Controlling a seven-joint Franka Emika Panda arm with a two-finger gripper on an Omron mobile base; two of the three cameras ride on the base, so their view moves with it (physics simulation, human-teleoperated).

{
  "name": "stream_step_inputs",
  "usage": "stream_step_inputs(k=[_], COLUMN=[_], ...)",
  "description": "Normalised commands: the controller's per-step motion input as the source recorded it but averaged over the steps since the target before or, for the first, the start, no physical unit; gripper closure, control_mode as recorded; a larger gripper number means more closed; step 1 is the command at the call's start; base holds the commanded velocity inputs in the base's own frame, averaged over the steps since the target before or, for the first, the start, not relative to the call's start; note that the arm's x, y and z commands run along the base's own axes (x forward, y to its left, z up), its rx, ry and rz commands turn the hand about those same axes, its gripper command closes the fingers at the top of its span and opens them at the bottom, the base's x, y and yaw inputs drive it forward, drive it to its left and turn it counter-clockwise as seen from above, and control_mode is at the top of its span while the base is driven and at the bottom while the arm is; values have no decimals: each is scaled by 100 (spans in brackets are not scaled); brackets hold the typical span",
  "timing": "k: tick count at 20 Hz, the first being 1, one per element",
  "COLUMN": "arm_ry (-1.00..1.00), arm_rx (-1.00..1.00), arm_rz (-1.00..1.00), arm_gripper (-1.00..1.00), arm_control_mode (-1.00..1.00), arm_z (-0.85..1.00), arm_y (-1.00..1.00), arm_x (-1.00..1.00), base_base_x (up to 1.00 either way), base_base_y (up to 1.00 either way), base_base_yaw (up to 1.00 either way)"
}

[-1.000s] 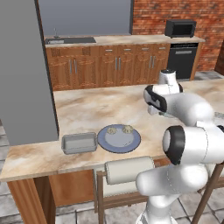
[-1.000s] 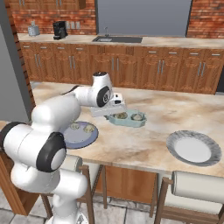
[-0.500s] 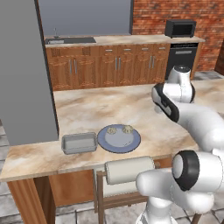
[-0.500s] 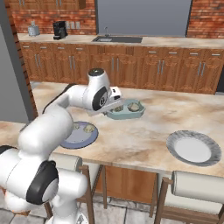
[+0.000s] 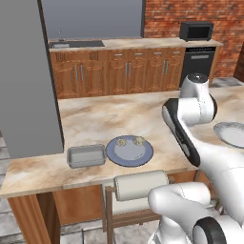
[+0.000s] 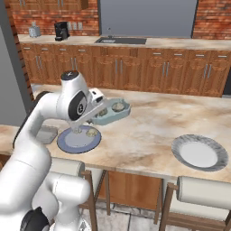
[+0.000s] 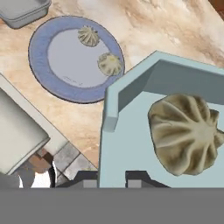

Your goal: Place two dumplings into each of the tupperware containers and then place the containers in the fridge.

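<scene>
We note the tall grey fridge with its dark grey door (image 5: 28,81) at the far left of the left base view, door closed, beyond the left end of the marbled beige island counter (image 6: 149,135). The held tub must travel leftward across the counter to reach it, and in our judgement the door has to be opened first.

The white arm reaches over the counter in the right base view. Its gripper (image 7: 111,178) is nearly closed, pinching the near rim of the pale teal rectangular tupperware tub with clipped corners (image 6: 113,112). The tub looks lifted off the counter and roughly level, its long axis running away from the fingers.

The round blue-grey plate (image 5: 129,151) lies below and left of the tub, near the counter's front edge. The grey rectangular tupperware tub (image 5: 86,156) sits just beside the plate, on the fridge side, and appears to hold nothing.

Two creased beige dumplings (image 6: 118,107) lie in the teal tub; two more dumplings (image 7: 110,64) rest on the plate, in our judgement meant for the grey tub.
</scene>
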Motion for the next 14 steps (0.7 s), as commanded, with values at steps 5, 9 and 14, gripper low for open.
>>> stream_step_inputs(k=[5,9,14], arm_ry=[0,0,9], arm_rx=[-5,2,2], arm_rz=[28,24,24], arm_gripper=[100,100,100], arm_control_mode=[-100,-100,-100], arm_z=[23,25,8], arm_y=[49,12,-1], arm_x=[-69,-49,-44], base_base_x=[0,0,0], base_base_y=[0,0,0], base_base_yaw=[0,0,0])
